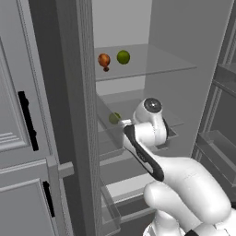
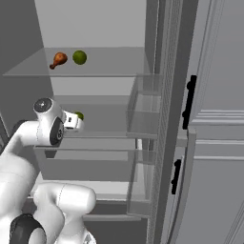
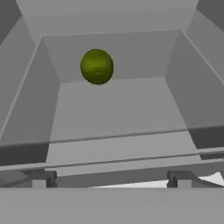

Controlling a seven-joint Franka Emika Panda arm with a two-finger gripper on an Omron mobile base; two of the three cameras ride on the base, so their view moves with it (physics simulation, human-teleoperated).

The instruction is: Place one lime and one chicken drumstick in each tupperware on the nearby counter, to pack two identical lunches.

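Hand view looks along the tool (image 3: 109, 179), whose two dark tips stand wide apart with nothing between them. Ahead and a little left of its centre line, on the front half of the fridge's middle shelf (image 3: 113, 109), sits the near lime (image 3: 96, 66), well apart from the tips. It is round, dull green, with no long axis to favour. On the upper shelf (image 1: 156, 62), a drumstick (image 1: 104, 60) lies just beside a second lime (image 1: 123, 56).
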